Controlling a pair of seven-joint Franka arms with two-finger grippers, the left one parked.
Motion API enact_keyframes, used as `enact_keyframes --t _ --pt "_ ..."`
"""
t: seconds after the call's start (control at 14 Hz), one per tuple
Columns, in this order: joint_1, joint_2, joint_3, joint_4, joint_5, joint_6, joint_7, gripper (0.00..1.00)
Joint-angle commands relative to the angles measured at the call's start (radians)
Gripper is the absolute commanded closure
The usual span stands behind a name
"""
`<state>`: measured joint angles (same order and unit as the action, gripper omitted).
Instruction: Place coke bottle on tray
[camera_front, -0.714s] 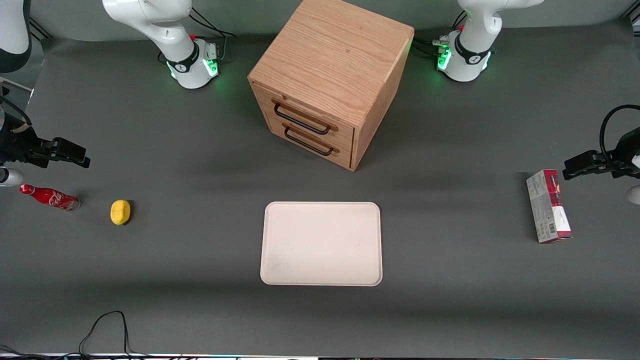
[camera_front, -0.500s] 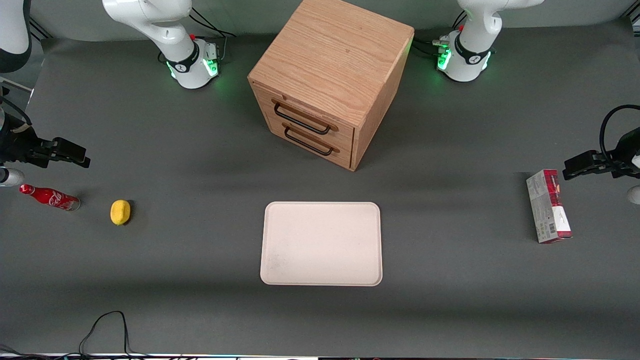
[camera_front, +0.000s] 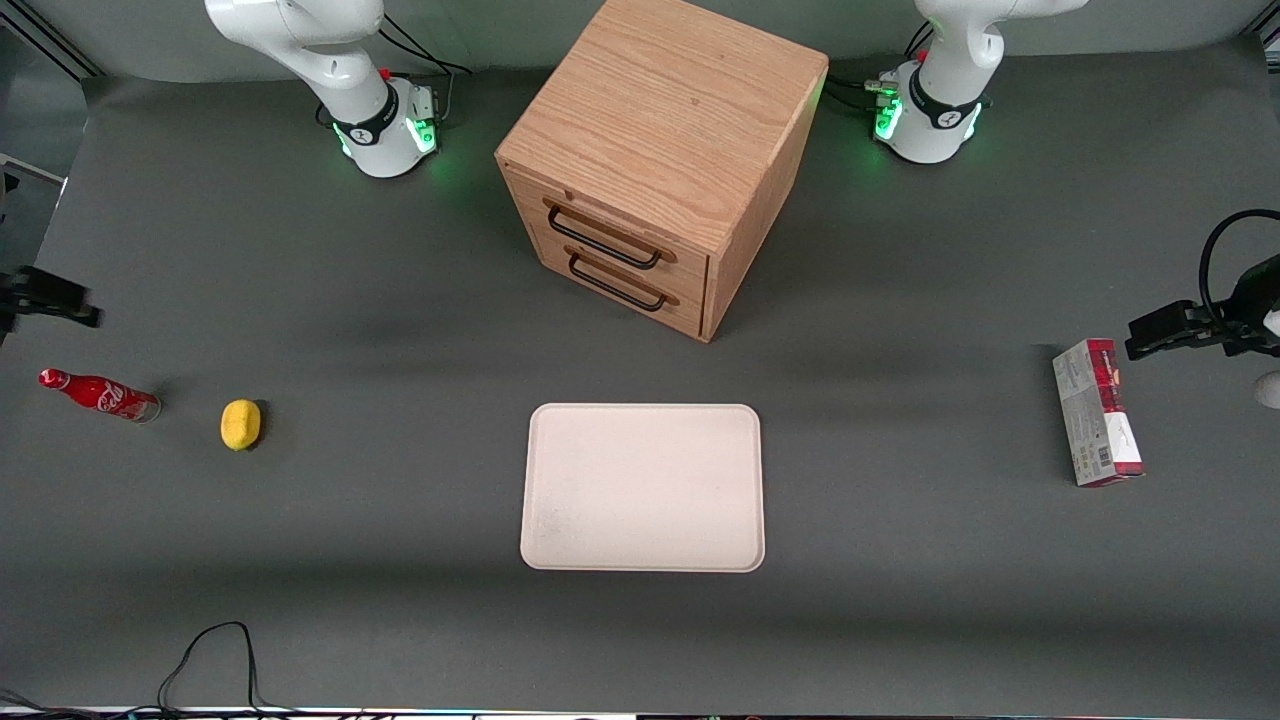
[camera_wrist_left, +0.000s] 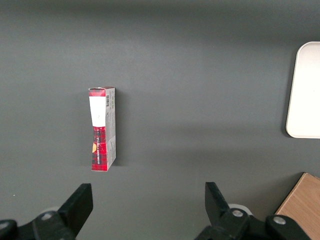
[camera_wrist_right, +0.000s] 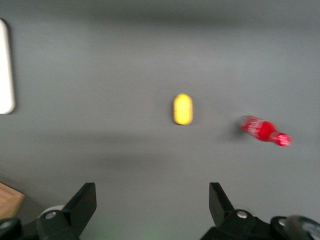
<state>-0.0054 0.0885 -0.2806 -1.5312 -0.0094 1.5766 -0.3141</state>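
Observation:
The coke bottle (camera_front: 98, 394) lies on its side on the grey table at the working arm's end; it also shows in the right wrist view (camera_wrist_right: 264, 131). The cream-white tray (camera_front: 643, 487) lies flat at the table's middle, in front of the wooden cabinet, and its edge shows in the right wrist view (camera_wrist_right: 5, 70). My right gripper (camera_wrist_right: 152, 205) is open and empty, high above the table, apart from the bottle. In the front view only a black part of its hand (camera_front: 52, 298) shows at the picture's edge, farther from the camera than the bottle.
A yellow lemon (camera_front: 240, 424) lies between the bottle and the tray. A wooden two-drawer cabinet (camera_front: 660, 160) stands at the middle back. A red-and-grey carton (camera_front: 1096, 412) lies toward the parked arm's end. A black cable (camera_front: 210, 650) loops at the front edge.
My right arm has pulled away sideways, mostly out of the front view. The bottle, lemon and tray have not moved.

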Motion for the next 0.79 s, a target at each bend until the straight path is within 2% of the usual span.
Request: enact_keyframes --t 0.0,0.14,0.29,0.5,0.71 --pt "-0.007 0.025 -0.136 0.002 0.015 0.051 -0.190 0.00" --pt "-0.024 0.062 -0.234 0.000 0.066 0.089 -0.337 0.00" --pt "-0.065 0.088 -0.290 -0.012 0.118 0.123 -0.468 0.00" --pt "-0.110 0.097 -0.296 -0.032 0.118 0.161 -0.519 0.00" --pt "-0.116 0.096 -0.367 -0.081 0.124 0.246 -0.670 0.00"
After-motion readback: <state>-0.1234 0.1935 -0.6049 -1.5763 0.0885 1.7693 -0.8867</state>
